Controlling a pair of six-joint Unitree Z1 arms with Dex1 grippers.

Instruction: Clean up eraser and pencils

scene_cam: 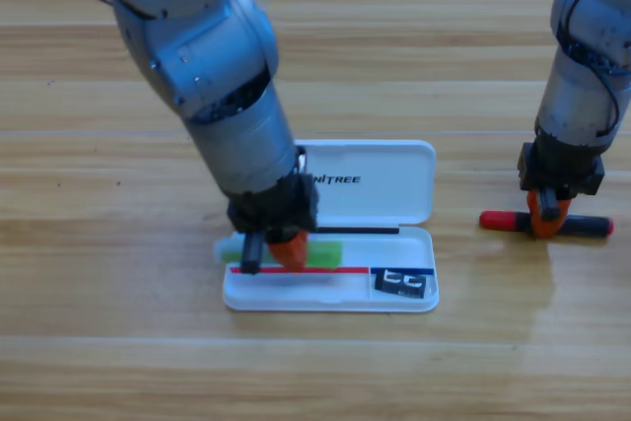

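White case (394, 184), on the table (99, 342): lid open and lying flat behind the tray, lettering on the lid.

Tray contents, right end: the eraser (403, 283), black with white marks, lying flat in the front right corner.

At the tray's left part: the light green stick (325, 252), lengthwise, its whitish end at the tray's left rim; only its middle is covered by the left end effector.

Left end effector (276, 251): above the tray's left part; whether its orange jaws are pinching the green stick or spread cannot be told.

Black pen with red cap (587, 226): on the table right of the case, apart from it, lying crosswise with the cap pointing toward the case.

Right end effector (547, 219): pointing down onto the pen's middle; its jaw state cannot be told.
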